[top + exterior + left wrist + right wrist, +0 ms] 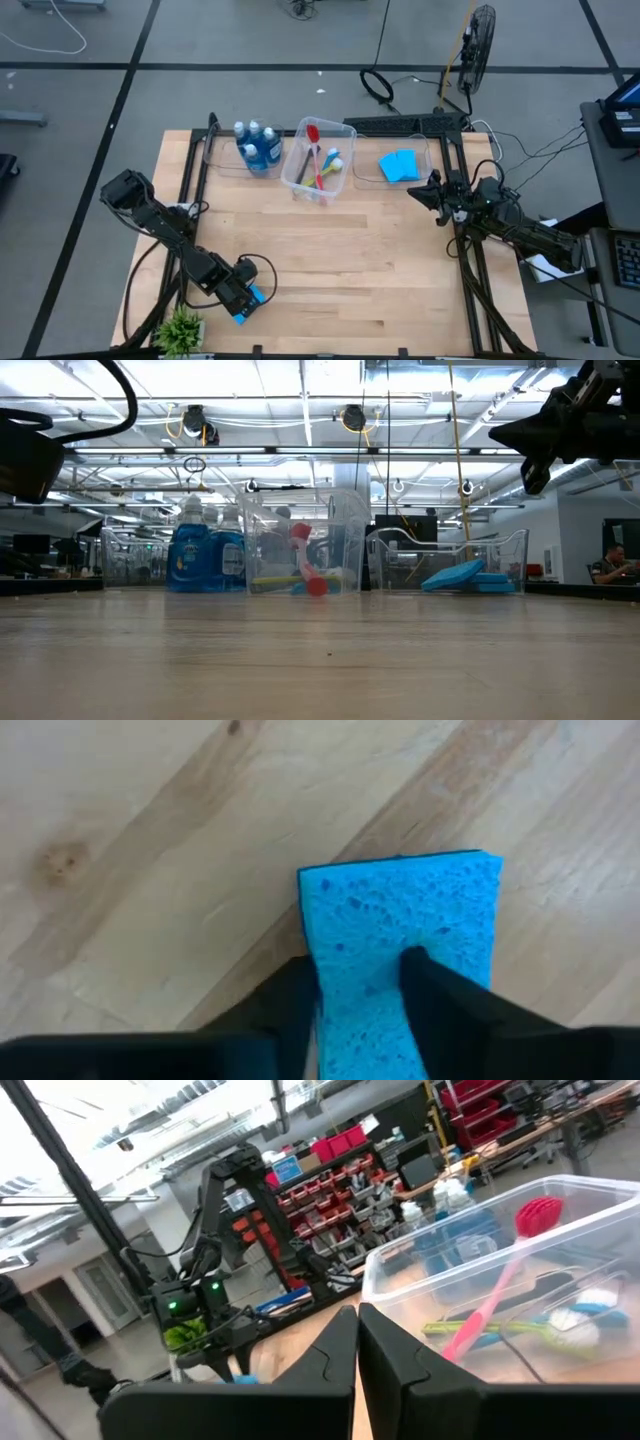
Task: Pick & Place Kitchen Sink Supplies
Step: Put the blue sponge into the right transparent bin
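A flat bright-blue sponge [400, 915] lies on the wooden table [360, 270] near its front left corner [254, 296]. My left gripper [360, 965] points down onto it, fingers closed in on it. My right gripper [418, 194] is shut on nothing and hangs raised and level by the right bin [357, 1342]. At the table's far side stand three clear bins. One holds blue soap bottles [258, 146], one holds brushes [322, 160] and one holds more blue sponges [399, 166]. My left gripper comes at the sponge from above, slanting slightly. One finger [296, 990] stands at the sponge's long edge [308, 935]. The other finger [428, 985] sits on the sponge's top face [455, 950], so a strip of the sponge lies between them. The sponge rests flat on the table.
A small green potted plant [180, 328] stands at the front left corner, close to my left arm. The three clear bins [318, 165] line the far edge. The bare wooden middle and front right of the table lie between the two arms.
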### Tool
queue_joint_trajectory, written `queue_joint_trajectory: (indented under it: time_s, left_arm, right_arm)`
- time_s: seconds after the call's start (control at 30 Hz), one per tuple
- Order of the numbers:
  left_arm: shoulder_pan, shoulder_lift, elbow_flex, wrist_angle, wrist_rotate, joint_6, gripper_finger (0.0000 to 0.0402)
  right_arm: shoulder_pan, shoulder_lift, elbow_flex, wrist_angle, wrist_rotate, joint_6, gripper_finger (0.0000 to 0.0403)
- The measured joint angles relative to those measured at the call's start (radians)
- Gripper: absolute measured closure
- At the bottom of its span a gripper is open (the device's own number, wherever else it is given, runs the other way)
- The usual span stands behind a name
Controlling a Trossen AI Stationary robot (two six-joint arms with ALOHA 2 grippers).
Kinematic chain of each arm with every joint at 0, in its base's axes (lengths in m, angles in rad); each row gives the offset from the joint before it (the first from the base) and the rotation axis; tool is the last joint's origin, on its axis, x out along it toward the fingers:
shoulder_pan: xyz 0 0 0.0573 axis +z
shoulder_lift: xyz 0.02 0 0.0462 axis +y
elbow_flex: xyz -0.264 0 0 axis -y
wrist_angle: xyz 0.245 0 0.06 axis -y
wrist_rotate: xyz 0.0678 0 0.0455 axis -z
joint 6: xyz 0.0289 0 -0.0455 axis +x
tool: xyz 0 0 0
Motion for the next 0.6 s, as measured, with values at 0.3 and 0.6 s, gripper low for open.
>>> queue_joint_trajectory:
  time_s: [0.3,0.6]
  left_arm:
    - [0.005,0.007,-0.004,0.017,-0.092,-0.03,0.039]
    - [0.029,0.007,-0.005,0.092,-0.165,-0.024,0.0396]
  right_arm:
    - [0.0,0.0,0.0,0.0,0.033,-0.003,0.0403]
    - [0.0,0.0,0.0,0.0,0.032,-0.003,0.0403]
